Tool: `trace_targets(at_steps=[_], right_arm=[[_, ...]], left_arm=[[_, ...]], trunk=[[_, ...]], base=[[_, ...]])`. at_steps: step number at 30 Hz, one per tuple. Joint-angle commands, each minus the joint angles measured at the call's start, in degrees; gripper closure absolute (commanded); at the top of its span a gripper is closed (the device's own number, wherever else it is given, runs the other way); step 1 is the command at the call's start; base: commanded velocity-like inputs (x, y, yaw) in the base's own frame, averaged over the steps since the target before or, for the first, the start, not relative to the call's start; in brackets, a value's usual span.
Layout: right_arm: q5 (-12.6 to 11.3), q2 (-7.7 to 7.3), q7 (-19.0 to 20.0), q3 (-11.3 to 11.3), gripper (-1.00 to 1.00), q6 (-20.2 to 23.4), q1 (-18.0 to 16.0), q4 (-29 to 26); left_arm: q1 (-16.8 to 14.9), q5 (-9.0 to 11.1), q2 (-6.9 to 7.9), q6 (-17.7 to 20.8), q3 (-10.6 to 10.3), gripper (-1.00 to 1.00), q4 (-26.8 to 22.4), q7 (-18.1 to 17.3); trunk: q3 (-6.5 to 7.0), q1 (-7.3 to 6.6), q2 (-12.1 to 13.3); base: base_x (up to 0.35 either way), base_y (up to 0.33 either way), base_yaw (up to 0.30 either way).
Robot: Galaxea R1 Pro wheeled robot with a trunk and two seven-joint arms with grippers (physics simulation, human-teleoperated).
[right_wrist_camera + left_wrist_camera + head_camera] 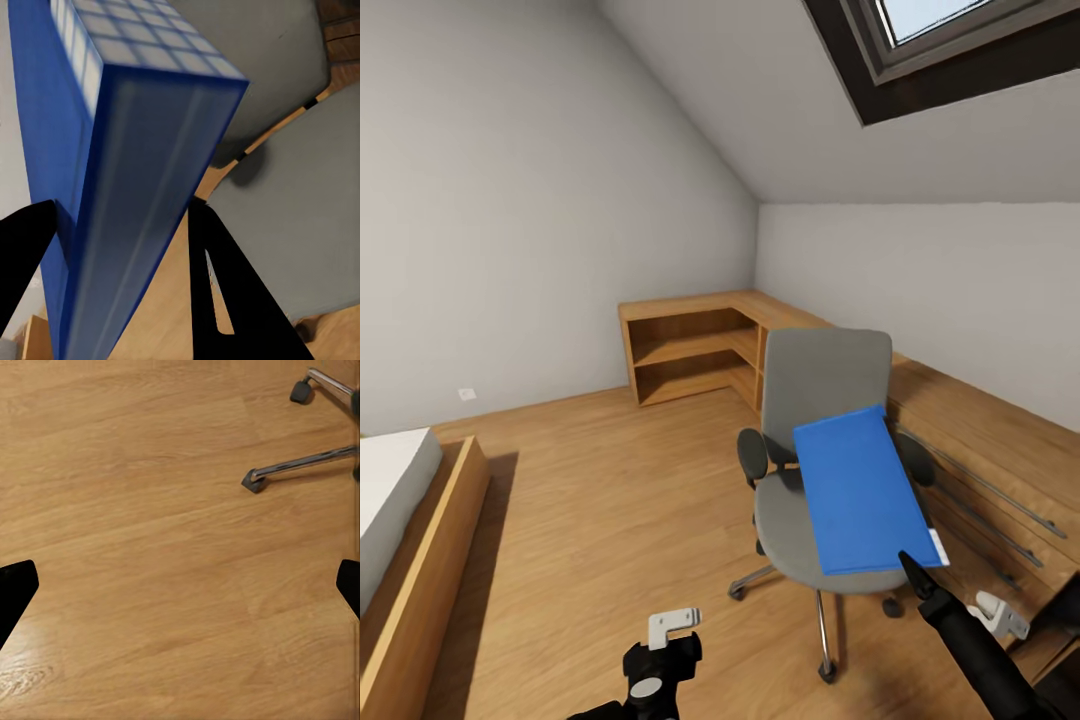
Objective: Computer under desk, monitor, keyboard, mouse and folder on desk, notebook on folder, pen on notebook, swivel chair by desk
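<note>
A low wooden cabinet [980,440] is running along the wall just behind the swivel chair [820,470], and an open wooden corner shelf [695,350] is standing beyond the chair in the corner of the bedroom [540,200]. A bed [400,520] in a wooden frame is lying well apart from the chair, across the bare wood floor [610,500]. A dark-framed skylight [950,50] is sitting in the sloped ceiling above.

The right gripper [912,570] is reaching in at the chair's front and is clamping the near corner of the folder [860,490], its dark fingers [225,300] pressing either side of the folder's thin edge in the right wrist view. The folder is hanging tilted above the chair seat, its far end leaning toward the backrest; whether it is touching the seat is not clear.

The folder is showing as a flat bright-blue rectangle with a small white label at the held corner.

The left gripper [180,585] is hovering over the floor near the chair's silver base [300,469], jaws spread wide and holding nothing.
</note>
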Motion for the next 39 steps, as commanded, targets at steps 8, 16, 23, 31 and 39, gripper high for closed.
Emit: trace_targets(at_steps=[8, 16, 23, 31, 39], right_arm=[[-0.5, 0.12, 1.2, -0.6, 1.0, 0.5, 0.0, 0.0], [-6.6, -0.12, 1.7, -3.9, 1.0, 0.9, 0.0, -0.5], [-7.6, -0.12, -0.8, -3.3, 1.0, 1.3, -0.3, -0.5], [-8.6, -0.19, -7.1, -2.6, 1.0, 2.3, -5.6, -0.5], [-10.1, -0.15, -10.1, -2.5, 1.0, 2.3, -12.6, -0.3]], left_arm=[[-0.1, 0.5, -0.79, -0.6, -0.3, -1.0, -0.3, 0.2], [-0.1, 1.0, -0.69, 1.7, -2.2, -1.0, 8.5, -0.6], [-0.1, 1.5, -0.73, 1.5, -6.0, -1.0, 12.3, -0.4], [0.5, 3.1, -0.75, 1.0, -6.3, -1.0, 17.1, -0.6], [0.7, 8.0, -0.74, 0.9, -6.3, -1.0, 19.3, -8.9]], trunk=[[1.4, -1.76, 3.2], [2.83, -3.52, 6.4], [4.09, -5.06, 9.2], [5.52, -6.81, 12.4], [6.96, -8.57, 15.6]], base=[[0.0, 0.0, 0.0], [0.0, 0.0, 0.0], [0.0, 0.0, 0.0], [0.0, 0.0, 0.0], [0.0, 0.0, 0.0]])
